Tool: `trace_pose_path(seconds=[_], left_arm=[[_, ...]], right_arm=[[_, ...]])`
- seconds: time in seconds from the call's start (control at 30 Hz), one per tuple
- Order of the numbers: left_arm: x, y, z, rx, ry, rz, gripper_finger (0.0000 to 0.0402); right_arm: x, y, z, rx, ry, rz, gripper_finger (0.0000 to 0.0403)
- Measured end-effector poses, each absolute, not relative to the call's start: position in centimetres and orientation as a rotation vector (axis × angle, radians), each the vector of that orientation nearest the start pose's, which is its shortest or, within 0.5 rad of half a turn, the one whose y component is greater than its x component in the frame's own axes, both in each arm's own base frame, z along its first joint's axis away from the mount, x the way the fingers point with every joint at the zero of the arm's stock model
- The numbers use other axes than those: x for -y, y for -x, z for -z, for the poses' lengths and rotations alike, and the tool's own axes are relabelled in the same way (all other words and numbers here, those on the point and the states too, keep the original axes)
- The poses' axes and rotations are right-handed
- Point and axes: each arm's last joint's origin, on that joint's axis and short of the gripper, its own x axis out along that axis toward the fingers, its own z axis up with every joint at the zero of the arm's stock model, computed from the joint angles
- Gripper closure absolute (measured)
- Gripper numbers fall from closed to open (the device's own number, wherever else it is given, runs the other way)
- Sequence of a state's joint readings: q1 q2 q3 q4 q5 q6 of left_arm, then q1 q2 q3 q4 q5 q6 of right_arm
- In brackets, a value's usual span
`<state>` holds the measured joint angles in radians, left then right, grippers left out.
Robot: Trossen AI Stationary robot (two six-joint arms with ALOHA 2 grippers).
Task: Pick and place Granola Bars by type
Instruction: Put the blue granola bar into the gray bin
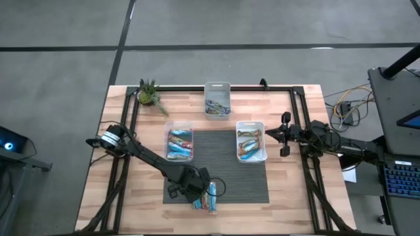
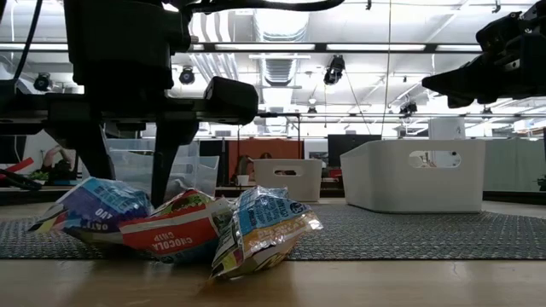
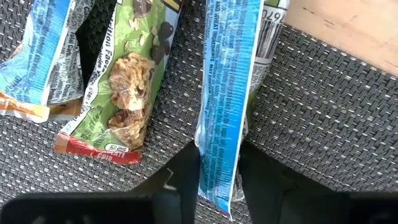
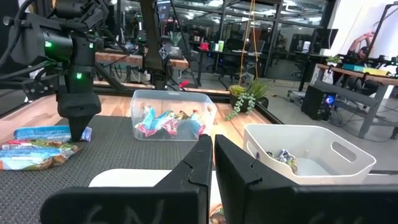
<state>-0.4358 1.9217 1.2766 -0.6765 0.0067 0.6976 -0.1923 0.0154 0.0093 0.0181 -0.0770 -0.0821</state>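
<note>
**Left hand grips a blue bar**

The left hand [image 3: 217,180] has its fingers on either side of a blue granola bar [image 3: 225,93] lying on the dark mat [image 3: 323,106], clamped between them. The right hand [image 4: 212,155] hangs closed beside the white bin [image 1: 251,124].

Hidden, cropped and unreadable parts

From above, the left gripper [image 1: 197,188] covers part of the loose bars [image 1: 209,198] at the mat's [image 1: 226,170] near edge, so their count cannot be told there; the bars in the 3 bins [image 1: 217,99] are too small to sort by type. In the left wrist view the blue bar [image 3: 225,99] runs off the picture's edge, its lower end sits between the dark fingers [image 3: 183,180], which clamp it. The green bar [image 3: 127,81] and another blue wrapper [image 3: 37,62] are also cropped. At desk height the left arm blocks the clear bin behind it.
</note>
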Motion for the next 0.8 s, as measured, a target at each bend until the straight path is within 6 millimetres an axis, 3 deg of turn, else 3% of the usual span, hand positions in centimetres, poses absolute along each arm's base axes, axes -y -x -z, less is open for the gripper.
trace_pose_path(seconds=[0.27, 0.8], left_arm=[[15.5, -33.2, -16.2, -1.128, -0.865, 0.825, 0.0319], [15.6, -34.6, -20.0, -1.083, -0.865, 0.759, 0.0319]], right_arm=[[1.7, -9.7, -16.7, 0.007, 0.085, 0.116, 0.0394], [1.7, -9.7, -16.7, 0.007, 0.086, 0.116, 0.0394]])
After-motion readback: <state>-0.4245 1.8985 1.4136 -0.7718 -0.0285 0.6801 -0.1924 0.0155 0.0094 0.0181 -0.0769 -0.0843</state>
